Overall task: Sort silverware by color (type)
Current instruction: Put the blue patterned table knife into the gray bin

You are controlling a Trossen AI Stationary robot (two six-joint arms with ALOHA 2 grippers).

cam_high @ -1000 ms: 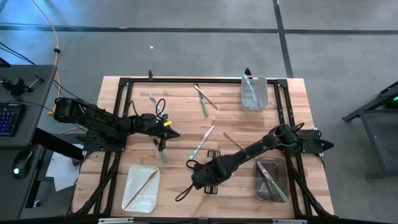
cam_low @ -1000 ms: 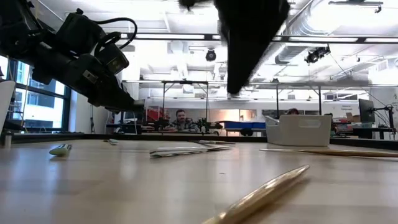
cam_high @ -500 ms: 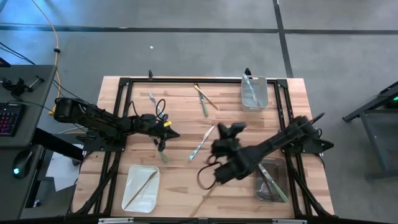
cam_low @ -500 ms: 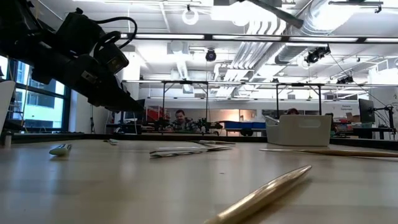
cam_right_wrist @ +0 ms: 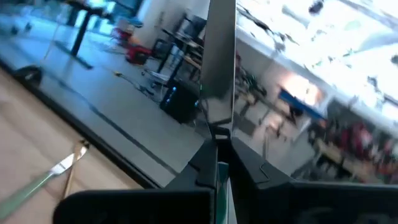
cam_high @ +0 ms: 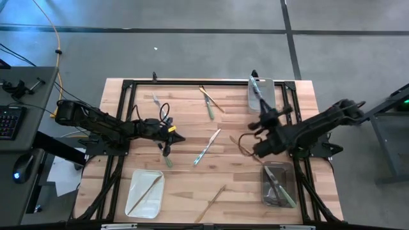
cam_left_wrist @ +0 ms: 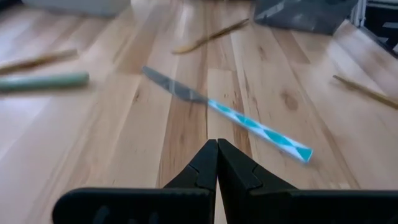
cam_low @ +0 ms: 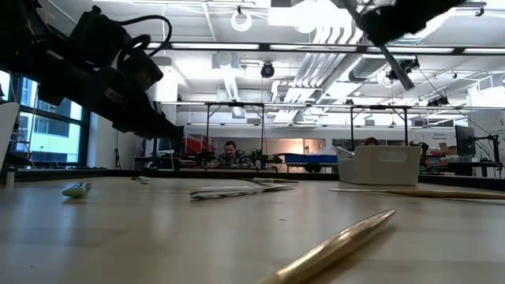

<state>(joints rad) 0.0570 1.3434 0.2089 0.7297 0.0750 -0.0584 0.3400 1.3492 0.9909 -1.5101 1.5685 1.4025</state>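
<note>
The R gripper (cam_high: 264,120) is pinched on a slim knife (cam_high: 257,96). It is taken by the handle end, w/ the silver blade (cam_right_wrist: 221,62) standing straight out past the fingertips. The piece is held in the air, approx. over the clear tray (cam_high: 273,96). The L gripper (cam_left_wrist: 217,162) is pressed together on nothing; a blue-handled knife (cam_left_wrist: 249,121) lies on the wood just ahead of its tips.

Judged: the pieces are light, stiff and smooth, so slip or swivel in a pinch is likely. A hold across the narrow handle near mid-length is best; flat-lying ones must be nipped by the edges.

The pinch itself is shown best in the R wrist view, and handle colour is barely told there. The knife's place vs. the trays is given only from above. From table level the held knife is seen hanging high, and a gold handle (cam_low: 339,244) lies close up.
</note>
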